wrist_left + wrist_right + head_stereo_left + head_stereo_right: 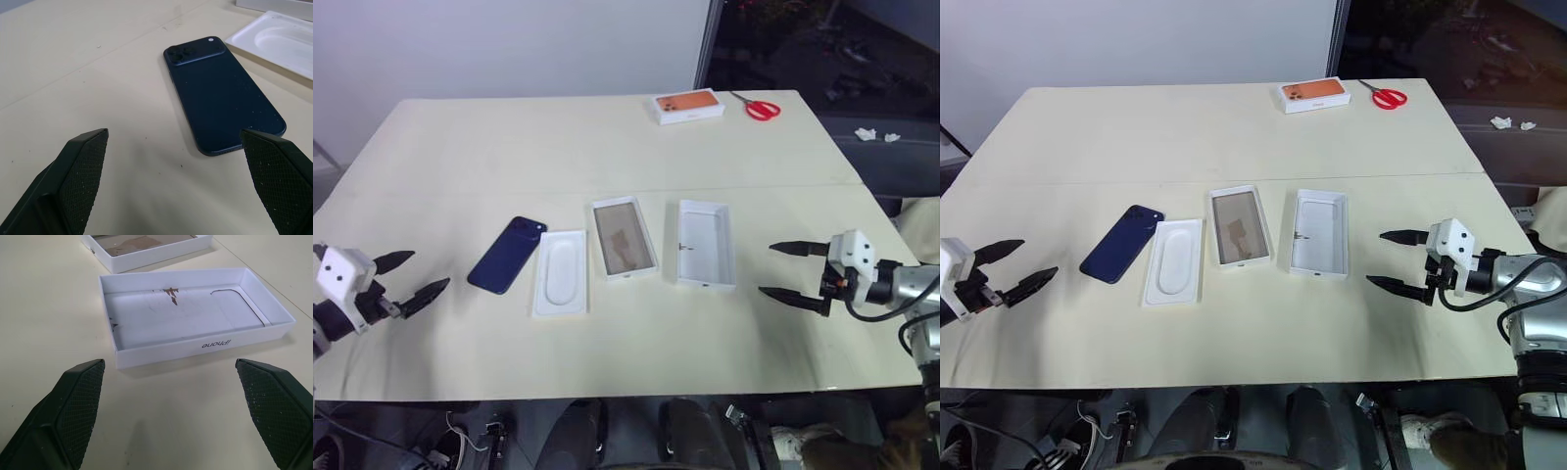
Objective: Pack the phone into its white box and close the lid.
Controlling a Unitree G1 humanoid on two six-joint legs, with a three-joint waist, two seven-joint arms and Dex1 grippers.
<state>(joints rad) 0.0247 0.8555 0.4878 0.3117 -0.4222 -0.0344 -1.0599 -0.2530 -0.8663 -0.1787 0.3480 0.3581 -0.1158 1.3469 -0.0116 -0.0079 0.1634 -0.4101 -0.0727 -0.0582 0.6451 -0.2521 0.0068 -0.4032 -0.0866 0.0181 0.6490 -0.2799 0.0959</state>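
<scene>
The phone (507, 255) lies camera side up on the tabletop (607, 147), toward its left edge and near its front, angled so one short end faces the left gripper (414, 277), which hovers just off that end with its two black fingers spread wide and nothing between them; that placing looks meant for a straight approach along the phone's length. Just beside the phone on the right lies the white insert (560, 272), recess up, close to the phone but seemingly not touching it, though the gap is hard to judge. Next comes the white box (625, 238), open side up and showing its tan floor, then the lid (707, 244), inside up, with a narrow strip of bare tabletop between each pair. The row seems laid out in packing order, each piece open and reachable from above. The right gripper (795, 271) hangs near the tabletop's right edge, fingers likewise wide apart and empty, pointing at the lid's long side. There is open room along the front edge and across the broad middle; the orange-picture box (688, 106) and the red scissors (761, 108) sit at the far edge, well apart from the work.
</scene>
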